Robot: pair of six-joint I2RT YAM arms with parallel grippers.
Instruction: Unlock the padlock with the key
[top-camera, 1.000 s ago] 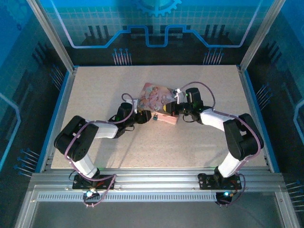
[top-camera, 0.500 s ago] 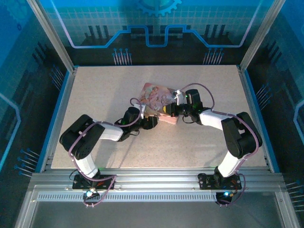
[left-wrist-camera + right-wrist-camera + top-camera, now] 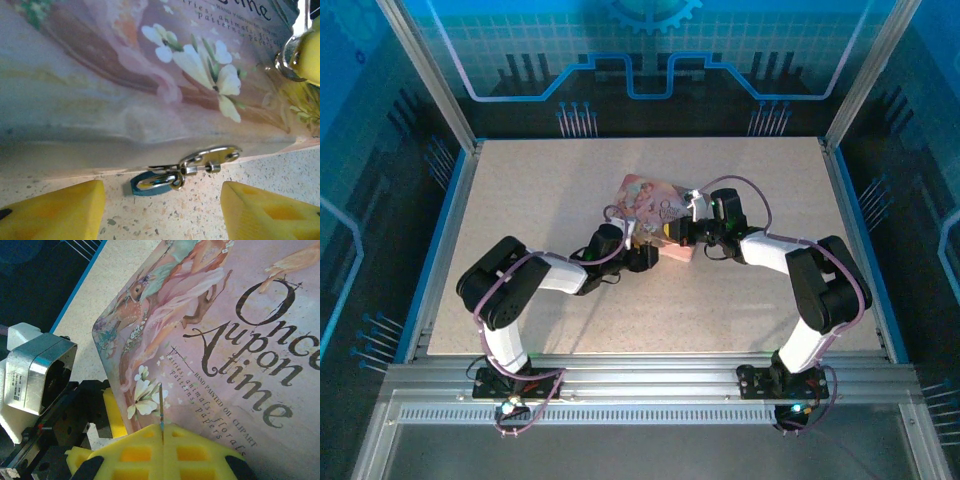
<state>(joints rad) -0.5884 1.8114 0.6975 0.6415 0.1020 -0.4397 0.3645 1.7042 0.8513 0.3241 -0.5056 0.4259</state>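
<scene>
Brought up to the pink box (image 3: 100, 75), the left gripper (image 3: 162, 200) was set open around the not-yet-gripped padlock (image 3: 150, 182) at its front edge, the key (image 3: 160, 400) pinched in the closed right gripper (image 3: 162, 432) above its lid.

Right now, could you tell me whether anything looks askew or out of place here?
Nothing is spilled or damaged. The padlock hangs from the hasp, and the right gripper holds the key over the box, away from it.
</scene>
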